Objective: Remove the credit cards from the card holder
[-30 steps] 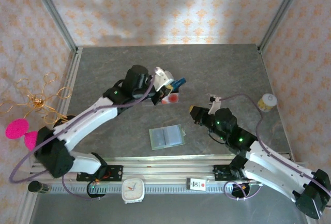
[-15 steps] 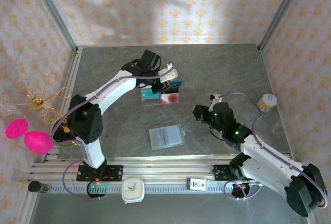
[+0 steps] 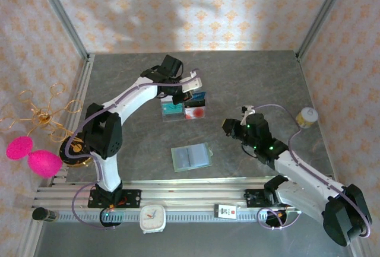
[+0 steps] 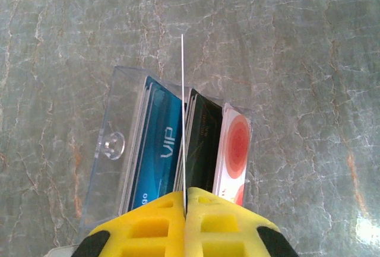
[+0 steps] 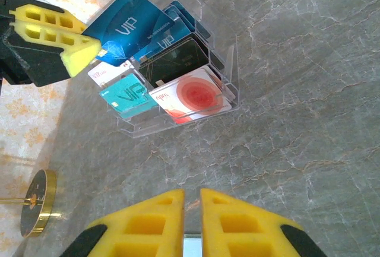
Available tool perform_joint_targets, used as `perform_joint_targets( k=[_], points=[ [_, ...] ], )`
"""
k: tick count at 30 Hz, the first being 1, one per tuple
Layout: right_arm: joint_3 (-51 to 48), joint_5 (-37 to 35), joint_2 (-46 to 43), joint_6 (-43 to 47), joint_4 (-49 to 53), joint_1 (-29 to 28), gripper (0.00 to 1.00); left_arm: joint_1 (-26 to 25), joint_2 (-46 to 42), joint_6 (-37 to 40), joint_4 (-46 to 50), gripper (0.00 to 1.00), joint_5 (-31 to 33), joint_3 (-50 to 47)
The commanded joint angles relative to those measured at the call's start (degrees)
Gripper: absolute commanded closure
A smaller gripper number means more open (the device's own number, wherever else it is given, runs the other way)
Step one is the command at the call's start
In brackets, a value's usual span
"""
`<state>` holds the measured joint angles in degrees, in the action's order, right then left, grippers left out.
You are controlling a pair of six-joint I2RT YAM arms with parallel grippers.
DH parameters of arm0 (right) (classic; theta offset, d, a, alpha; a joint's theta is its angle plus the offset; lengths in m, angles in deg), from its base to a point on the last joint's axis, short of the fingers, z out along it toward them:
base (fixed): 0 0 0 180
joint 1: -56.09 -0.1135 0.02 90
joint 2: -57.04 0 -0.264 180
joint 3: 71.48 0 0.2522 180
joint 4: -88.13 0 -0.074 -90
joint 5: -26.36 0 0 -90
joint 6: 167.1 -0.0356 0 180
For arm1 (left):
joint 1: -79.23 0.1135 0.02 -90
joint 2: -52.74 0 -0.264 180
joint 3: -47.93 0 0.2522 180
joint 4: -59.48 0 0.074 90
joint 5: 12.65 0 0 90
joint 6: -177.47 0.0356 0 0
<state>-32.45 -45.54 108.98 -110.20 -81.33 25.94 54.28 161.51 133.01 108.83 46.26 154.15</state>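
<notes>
The left gripper (image 4: 185, 200) was clamped on 1 thin blue credit card (image 5: 127, 22), edge-on above the clear plastic tray (image 4: 119, 126), apparently to slot it in. The flat sage-green card holder (image 3: 191, 156) lay open mid-counter; the right gripper (image 5: 191, 209), nearly together, held nothing.

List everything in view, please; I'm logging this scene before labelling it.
green wallet: one, sage green, flat at table centre
clear stand: one, transparent, beyond the wallet
cards in stand: several; blue, black, teal, red-and-white
blue card: one, pinched above the stand
clock: one, white, on front rail
jar: one, yellowish, table's right edge
pink balls: two, outside left frame
left gripper: yellow pads, shut on blue card
right gripper: yellow pads, almost closed, empty
</notes>
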Motion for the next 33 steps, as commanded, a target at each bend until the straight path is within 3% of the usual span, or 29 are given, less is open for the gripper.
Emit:
perform_joint_targets(
  k=[1, 33],
  points=[
    [2.4, 1.0, 0.3, 0.9, -2.0, 0.4, 0.86, 0.8, 2.0, 1.7, 1.9, 1.00, 0.5, 2.0],
    [4.2, 5.1, 1.9, 0.6, -2.2, 0.4, 0.87, 1.4, 4.7, 0.8, -0.9, 1.00, 6.0, 2.8]
  ],
)
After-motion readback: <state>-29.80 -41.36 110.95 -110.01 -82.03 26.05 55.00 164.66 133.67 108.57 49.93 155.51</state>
